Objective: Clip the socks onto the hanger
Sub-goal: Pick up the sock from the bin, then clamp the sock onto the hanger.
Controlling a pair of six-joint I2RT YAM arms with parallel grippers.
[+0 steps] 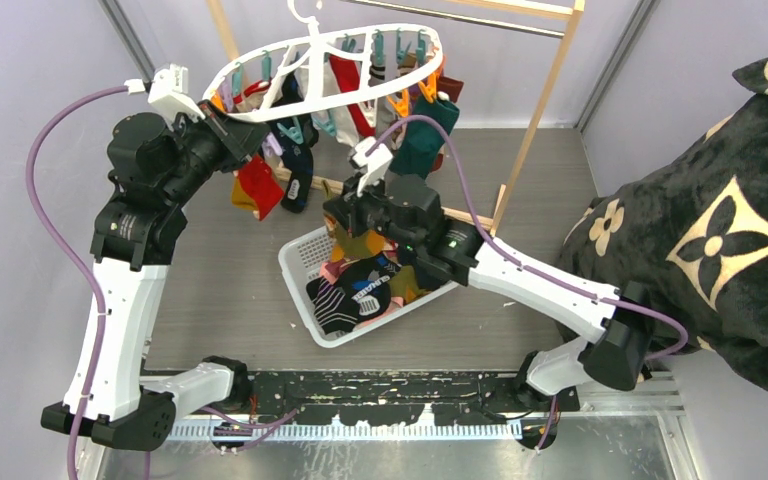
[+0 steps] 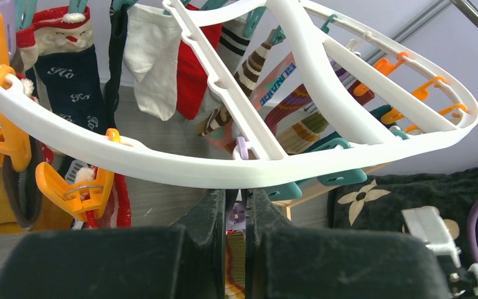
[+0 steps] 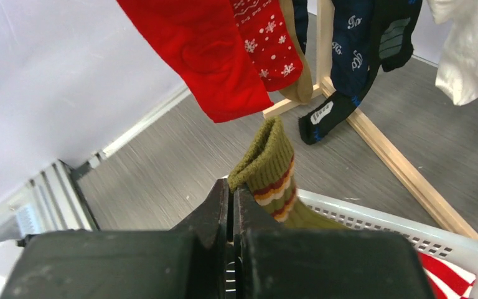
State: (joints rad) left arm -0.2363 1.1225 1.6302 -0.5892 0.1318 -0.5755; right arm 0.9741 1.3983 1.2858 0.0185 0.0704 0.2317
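Over the white mesh basket (image 3: 373,219), the right gripper (image 3: 231,190) is seen with its jaws pressed together on the edge of an olive sock (image 3: 272,168). The sock is pinched at its striped cuff, and the foot trails down into the basket. Up at the hanger (image 2: 162,165), the left gripper (image 2: 236,208) is held right under the near rim, jaws all but together; whether anything is pinched between them cannot be told. Many socks (image 2: 68,75) are already clipped around the ring.

For this step, the olive sock should be lifted straight up until its toe is freed from the pile, so that no neighbour is dragged out. The cuff is best carried to the purple peg at the left gripper, on the near rim, which appears free. Enough fabric should be kept clear of the fingers to be fed into the peg's mouth. Such a thin grip may slip, so slow motion is advised.
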